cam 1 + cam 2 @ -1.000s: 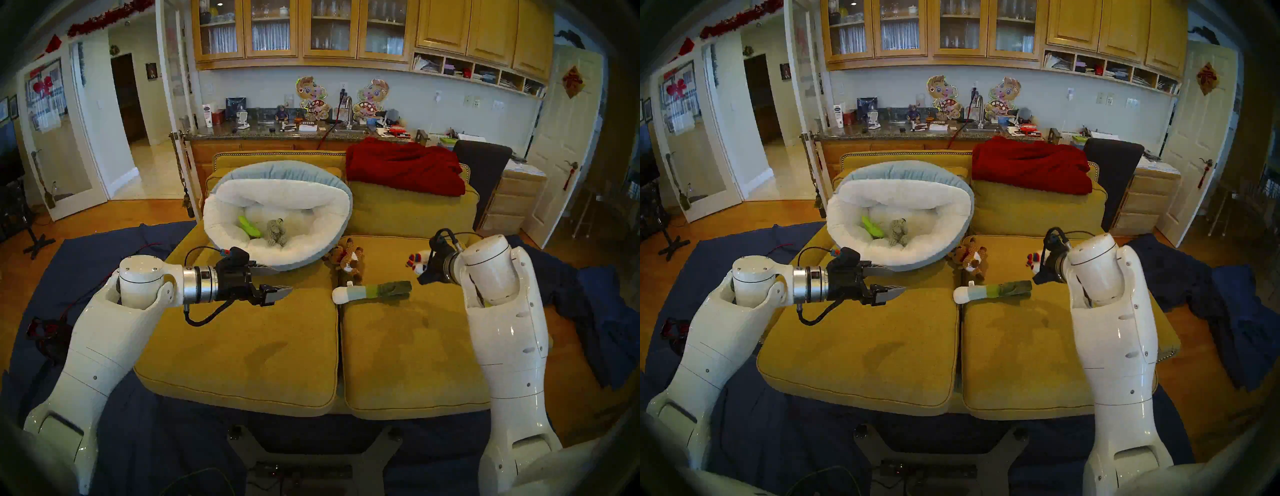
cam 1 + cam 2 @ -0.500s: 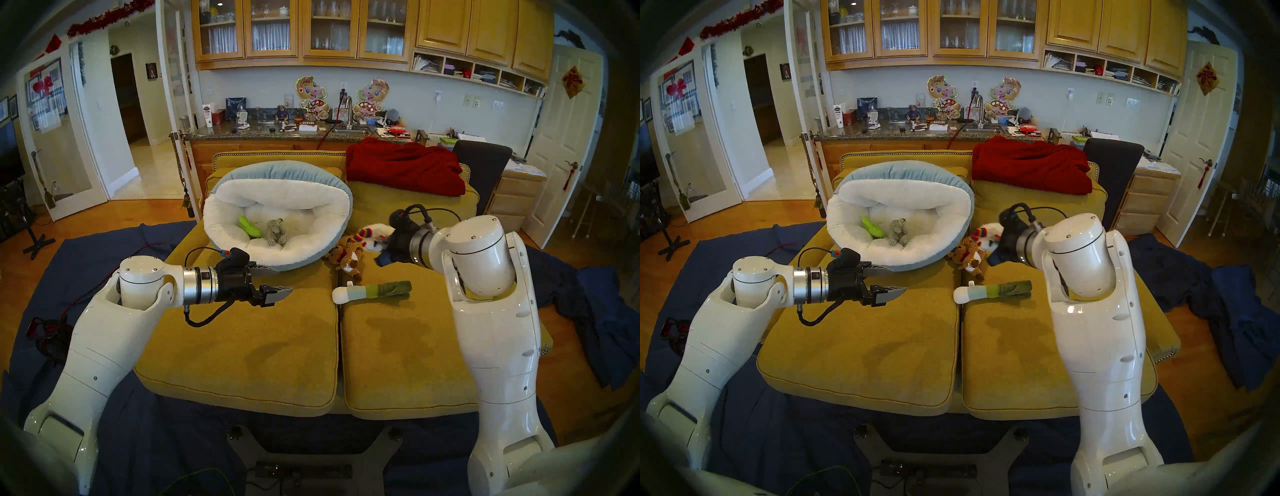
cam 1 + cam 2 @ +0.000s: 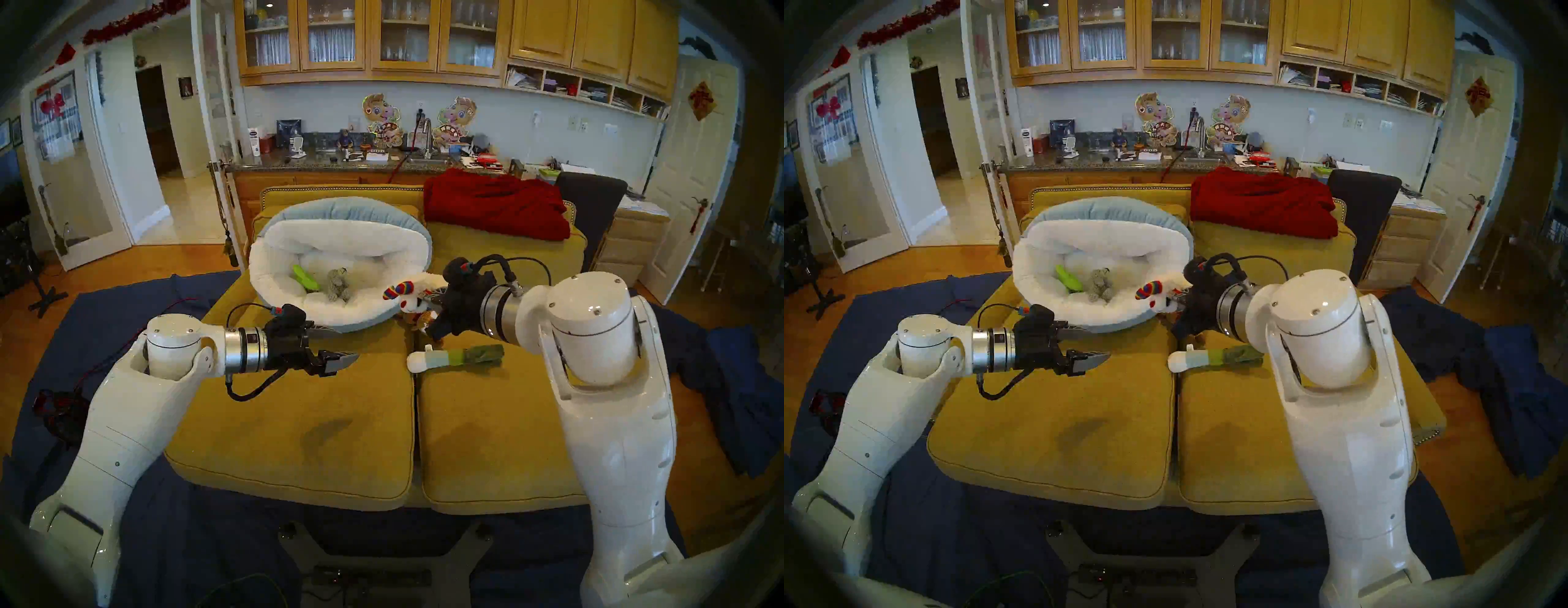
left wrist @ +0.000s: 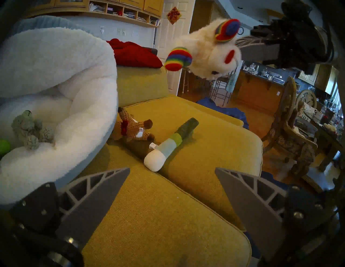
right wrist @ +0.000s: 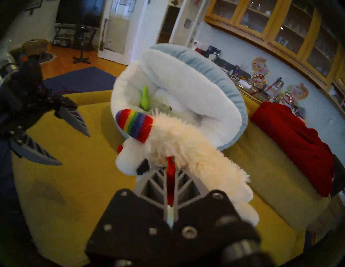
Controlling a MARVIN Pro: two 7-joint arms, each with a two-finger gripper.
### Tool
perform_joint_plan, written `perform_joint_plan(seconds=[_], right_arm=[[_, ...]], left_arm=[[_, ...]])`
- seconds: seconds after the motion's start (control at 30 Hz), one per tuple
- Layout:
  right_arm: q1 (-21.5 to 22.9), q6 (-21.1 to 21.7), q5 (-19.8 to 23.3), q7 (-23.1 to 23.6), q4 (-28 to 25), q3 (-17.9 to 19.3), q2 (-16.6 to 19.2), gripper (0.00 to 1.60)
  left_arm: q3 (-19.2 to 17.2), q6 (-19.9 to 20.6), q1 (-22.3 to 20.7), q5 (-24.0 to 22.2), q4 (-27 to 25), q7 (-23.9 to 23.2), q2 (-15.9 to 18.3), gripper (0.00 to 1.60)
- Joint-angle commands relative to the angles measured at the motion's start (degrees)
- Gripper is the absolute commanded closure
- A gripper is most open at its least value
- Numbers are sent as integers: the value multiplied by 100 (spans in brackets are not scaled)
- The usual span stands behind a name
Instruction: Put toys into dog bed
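On a cushion on a chair [image 4: 306, 119] in the room beyond, seen from the left wrist, the word "JOY" can be read; the white bottle [image 3: 253, 142] on the granite counter carries a dark label too small to make out. The right gripper [image 5: 170, 167] is clamped tight on a red part of the fluffy white plush animal with rainbow-striped paws [image 3: 418, 293], which hangs in the air above the mustard-yellow sofa cushions [image 3: 305, 429], just beside the right edge of the large round dog bed with white fleece lining and pale blue outside [image 3: 271, 271]; its body stretches away from the fingers toward the bed, one striped paw leading. Inside the bed lie the bright green plush cactus [image 3: 306, 278] and the grey spotted plush cub [image 3: 338, 285]. The brown knitted plush animal [image 4: 133, 128] lies on the cushion close against the bed's outer wall. The long white, pale blue and green plush tube [image 3: 456, 357] lies flat, its long axis across the sofa, white end toward the robot's left. The left gripper [image 4: 171, 188] hovers spread wide and empty over the left cushion.
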Motion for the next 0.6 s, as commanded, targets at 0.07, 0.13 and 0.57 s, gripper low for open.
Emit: perform_joint_plan(seconds=[0.07, 0.13, 0.57], right_arm=[[-361, 93, 468, 578, -777, 105, 367, 160], [-456, 126, 597, 553, -865, 124, 459, 160], [-826, 281, 1427, 281, -1031, 270, 1038, 160]], left_arm=[[-90, 137, -289, -241, -118, -67, -186, 0], [-111, 212, -317, -320, -151, -107, -234, 0], [-188, 713, -194, -609, -534, -544, -127, 0]])
